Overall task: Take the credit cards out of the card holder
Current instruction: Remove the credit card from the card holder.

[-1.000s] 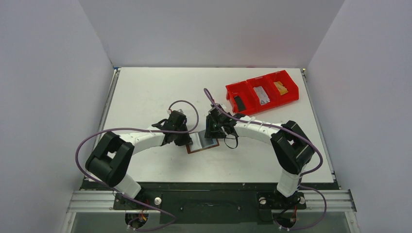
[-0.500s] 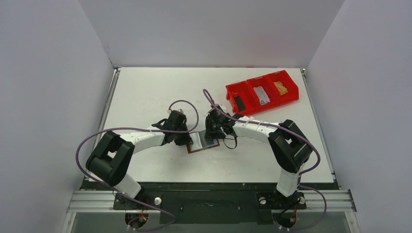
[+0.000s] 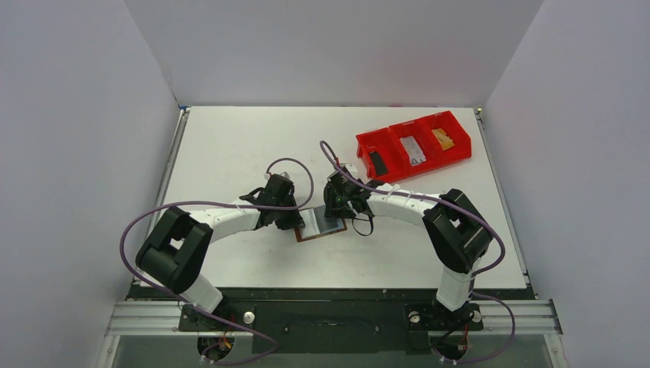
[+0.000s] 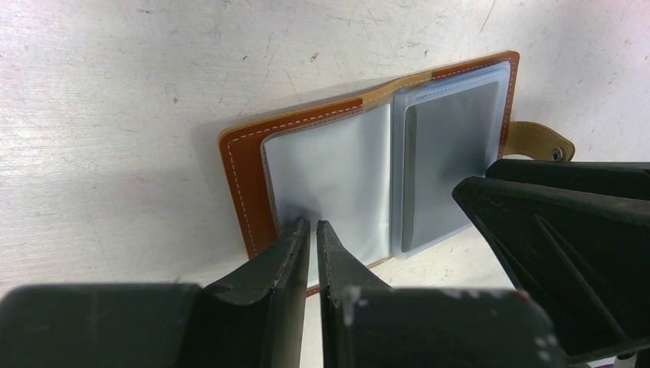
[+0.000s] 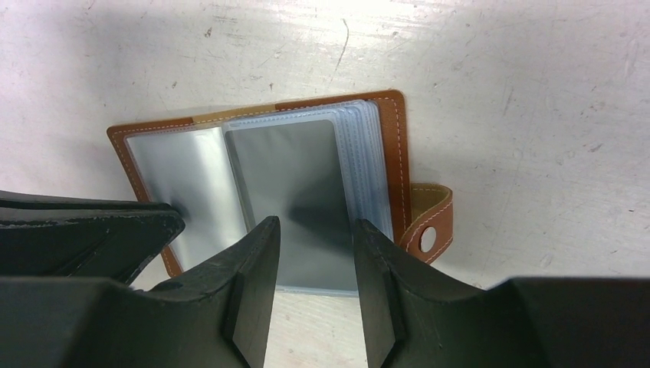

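The brown leather card holder (image 3: 320, 227) lies open on the table between both grippers, its tab (image 5: 429, 222) at the right. A dark credit card (image 5: 299, 176) sits inside the top clear sleeve of the right-hand stack, also seen from the left wrist as a grey credit card (image 4: 444, 161). My left gripper (image 4: 310, 224) is shut, tips resting on the pale left sleeve (image 4: 329, 169) near the holder's leather edge (image 4: 241, 176). My right gripper (image 5: 316, 226) is open, its fingers straddling the near end of the dark card just above it. Seen from above, left gripper (image 3: 295, 220) and right gripper (image 3: 332, 216) almost meet.
A red three-compartment bin (image 3: 392, 146) stands at the back right, holding a black card (image 3: 377, 162), a grey card (image 3: 415, 151) and a yellowish one (image 3: 442, 138). Purple cables loop over both arms. White walls enclose the table on three sides.
The right gripper's jaws have spread slightly and it has shifted a little toward the holder. The left gripper and the holder have stayed put.
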`<state>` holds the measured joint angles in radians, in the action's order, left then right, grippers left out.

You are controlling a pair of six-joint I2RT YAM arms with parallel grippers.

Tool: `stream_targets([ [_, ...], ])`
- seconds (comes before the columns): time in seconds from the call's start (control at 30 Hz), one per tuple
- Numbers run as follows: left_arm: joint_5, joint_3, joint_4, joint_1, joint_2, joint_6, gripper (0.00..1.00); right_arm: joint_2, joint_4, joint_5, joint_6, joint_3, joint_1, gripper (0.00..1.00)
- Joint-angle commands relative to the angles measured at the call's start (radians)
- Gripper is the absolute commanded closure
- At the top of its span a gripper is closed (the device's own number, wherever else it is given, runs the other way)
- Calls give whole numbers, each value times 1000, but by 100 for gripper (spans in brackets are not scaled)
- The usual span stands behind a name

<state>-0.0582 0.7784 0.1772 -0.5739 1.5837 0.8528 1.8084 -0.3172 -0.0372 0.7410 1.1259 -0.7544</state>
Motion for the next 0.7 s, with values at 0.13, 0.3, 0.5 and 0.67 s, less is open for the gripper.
stream_targets([
  [0.13, 8, -15, 20, 2, 32, -12, 92, -3, -10, 63, -1, -1, -11, 63],
  [0.3, 5, -14, 16, 2, 37, -12, 92, 9, -12, 48, 2, 6, -27, 63],
  [0.5, 1, -13, 11, 2, 42, -10, 92, 15, -8, 46, 11, 17, -59, 63],
  [0.67, 0, -14, 11, 2, 42, -11, 92, -14, -14, 45, 20, 31, -66, 62],
])
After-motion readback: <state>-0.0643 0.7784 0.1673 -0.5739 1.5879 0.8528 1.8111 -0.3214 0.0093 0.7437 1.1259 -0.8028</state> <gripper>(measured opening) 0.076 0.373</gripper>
